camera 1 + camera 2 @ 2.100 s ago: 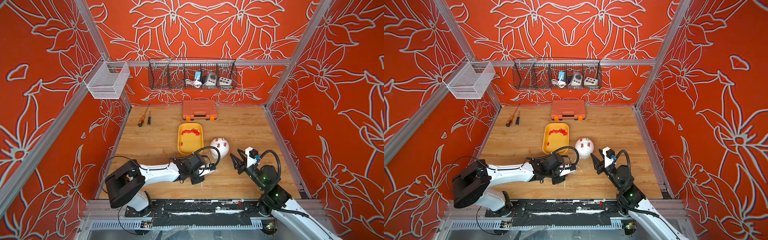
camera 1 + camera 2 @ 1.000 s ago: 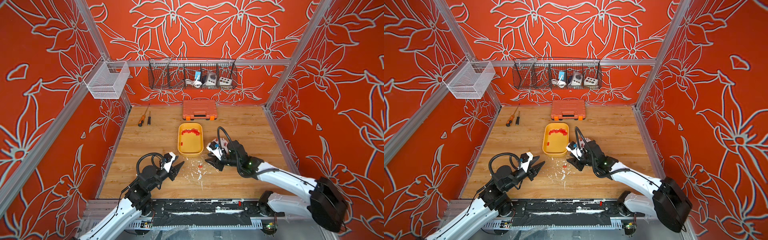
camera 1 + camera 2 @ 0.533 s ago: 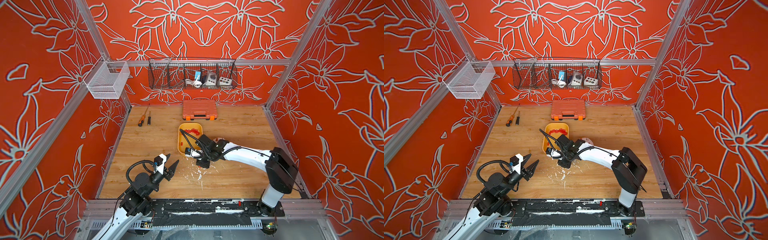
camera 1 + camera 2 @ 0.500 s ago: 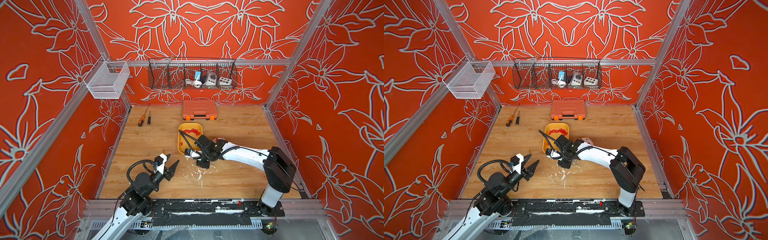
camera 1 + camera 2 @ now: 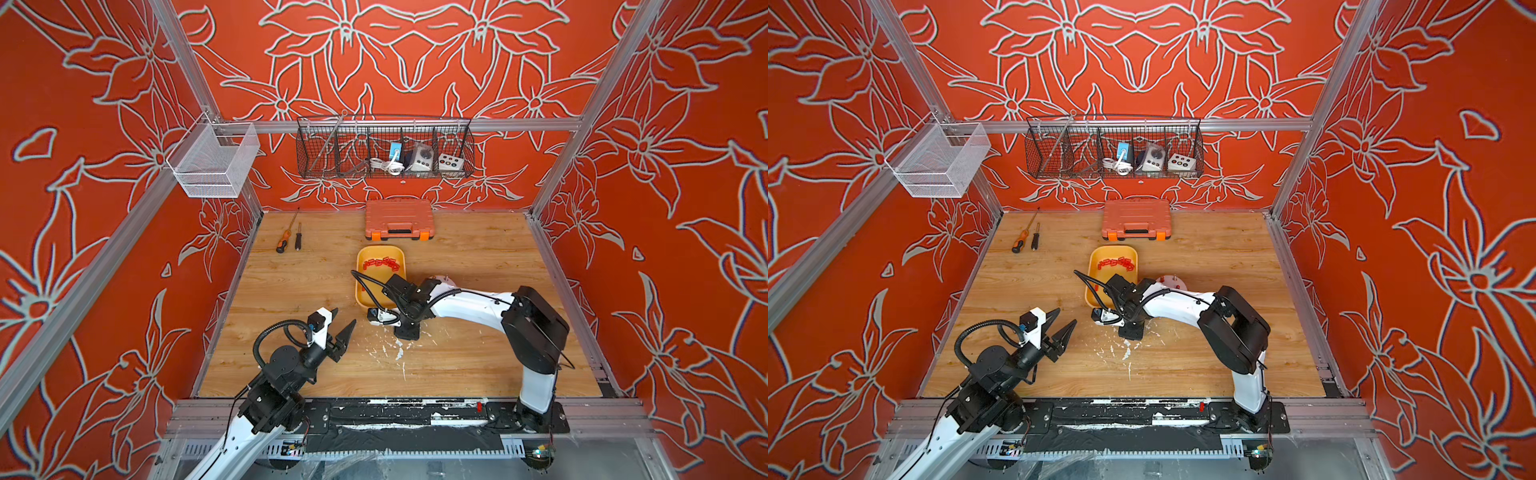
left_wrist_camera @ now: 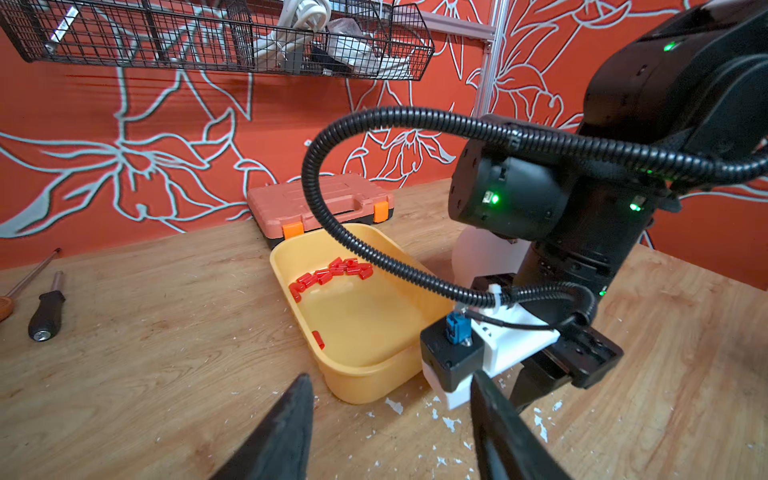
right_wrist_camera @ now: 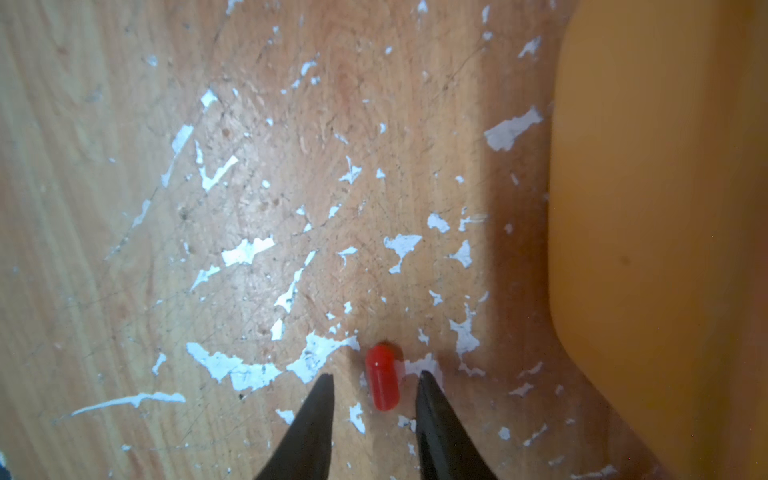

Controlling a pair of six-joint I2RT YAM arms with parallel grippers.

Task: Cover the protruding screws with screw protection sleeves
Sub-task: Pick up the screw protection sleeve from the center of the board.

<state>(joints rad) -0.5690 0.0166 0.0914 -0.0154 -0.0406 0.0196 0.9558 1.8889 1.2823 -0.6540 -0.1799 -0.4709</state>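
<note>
A single red sleeve (image 7: 382, 376) of the screw protection sleeves lies on the wood just in front of the yellow tray (image 5: 380, 249). My right gripper (image 7: 375, 374) points down over it, open, one finger on each side and neither touching it. Several more sleeves (image 5: 382, 264) lie at the tray's far end, also seen from the left wrist (image 6: 332, 272). The white dome (image 5: 1177, 283) carrying the protruding screws peeks out behind my right arm, mostly hidden. My left gripper (image 5: 344, 316) hovers open and empty at the front left, aimed at the tray (image 6: 365, 378).
An orange tool case (image 5: 399, 224) stands behind the tray. Two screwdrivers (image 5: 286, 237) lie at the back left. A black wire basket (image 5: 384, 153) and a white mesh basket (image 5: 212, 166) hang on the walls. White flecks (image 5: 399, 353) mark the wood near the right gripper.
My right arm has swung from the dome to the tray's front edge and come down around the loose sleeve. The left arm has pulled back to the front left and its jaws have widened.
</note>
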